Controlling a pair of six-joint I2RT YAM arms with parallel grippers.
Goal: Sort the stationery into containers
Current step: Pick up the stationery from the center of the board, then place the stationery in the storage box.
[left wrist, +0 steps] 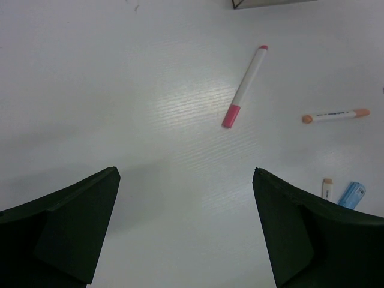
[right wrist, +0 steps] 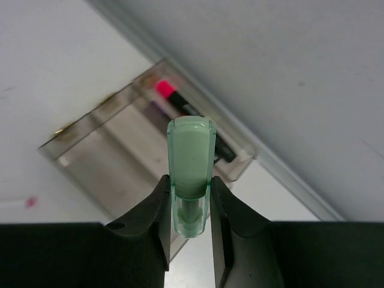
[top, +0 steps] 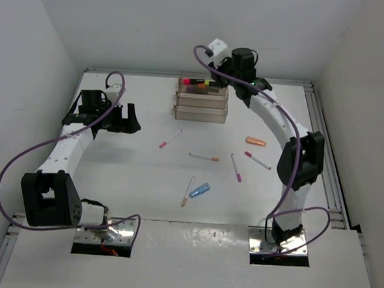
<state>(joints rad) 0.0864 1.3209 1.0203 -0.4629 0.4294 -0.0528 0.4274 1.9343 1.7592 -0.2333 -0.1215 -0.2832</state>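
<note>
My right gripper (right wrist: pixel 189 186) is shut on a pastel green piece (right wrist: pixel 191 157), which stands up between the fingers above the containers (right wrist: pixel 114 153). A black highlighter with a pink cap (right wrist: pixel 166 90) lies in the far tray. From above, the stepped containers (top: pixel 201 107) sit at the back centre, with highlighters (top: pixel 199 82) in the top tray. My left gripper (top: pixel 123 123) is open over bare table at the left, with nothing between its fingers (left wrist: pixel 78 222). A pink-capped white pen (left wrist: pixel 245 86) lies ahead of it.
Loose on the table are several white pens (top: pixel 204 157), a peach piece (top: pixel 255 141) and a blue piece (top: pixel 199 190). In the left wrist view I see an orange-tipped pen (left wrist: pixel 336 114) and the blue piece (left wrist: pixel 351 194). White walls enclose the table.
</note>
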